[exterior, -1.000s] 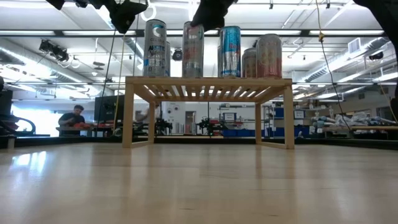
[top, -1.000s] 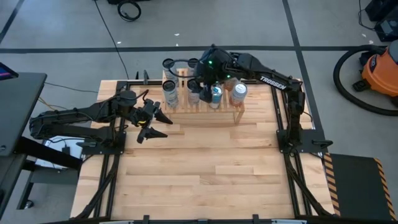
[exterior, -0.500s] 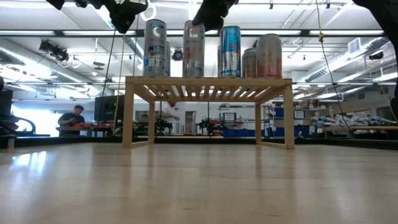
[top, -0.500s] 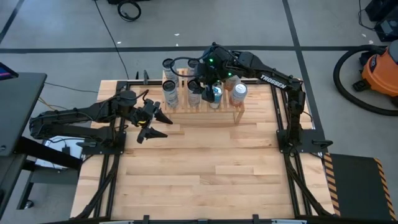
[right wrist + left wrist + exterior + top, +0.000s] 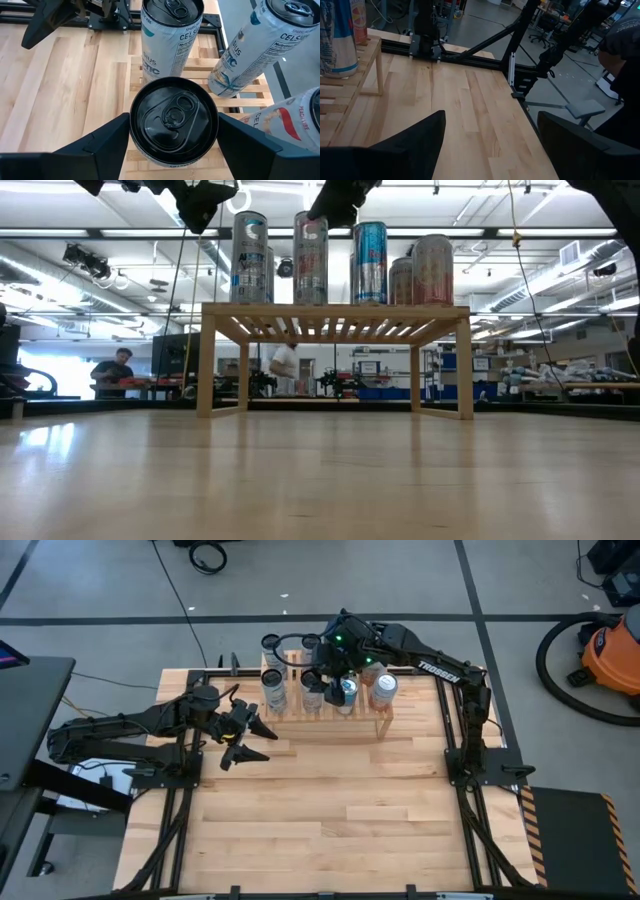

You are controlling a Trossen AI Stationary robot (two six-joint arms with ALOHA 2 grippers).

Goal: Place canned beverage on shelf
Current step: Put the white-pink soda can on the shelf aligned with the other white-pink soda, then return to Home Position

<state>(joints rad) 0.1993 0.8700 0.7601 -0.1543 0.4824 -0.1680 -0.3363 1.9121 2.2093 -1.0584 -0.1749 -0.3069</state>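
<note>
A canned beverage with a black top (image 5: 173, 117) stands upright on the shelf's slats (image 5: 137, 75); in the low view it is the second can from the left (image 5: 311, 260). My right gripper (image 5: 173, 131) hangs over it, pointing steeply down. It is open, with one finger on each side of the can's top and only a narrow gap to the rim. In the high view it is over the shelf (image 5: 330, 722). Several other cans stand on the same top. My left gripper (image 5: 268, 743) waits open left of the shelf, holding nothing.
Neighbouring cans crowd the one below my right gripper: a white one behind it (image 5: 172, 40), another (image 5: 260, 45) and a red-and-white one (image 5: 295, 125). Bare wooden table (image 5: 330, 810) lies in front of the shelf. A person (image 5: 287, 365) moves in the room beyond.
My right gripper has rolled a little about its own pointing line above the can, without shifting place. The can stands still on the shelf.
</note>
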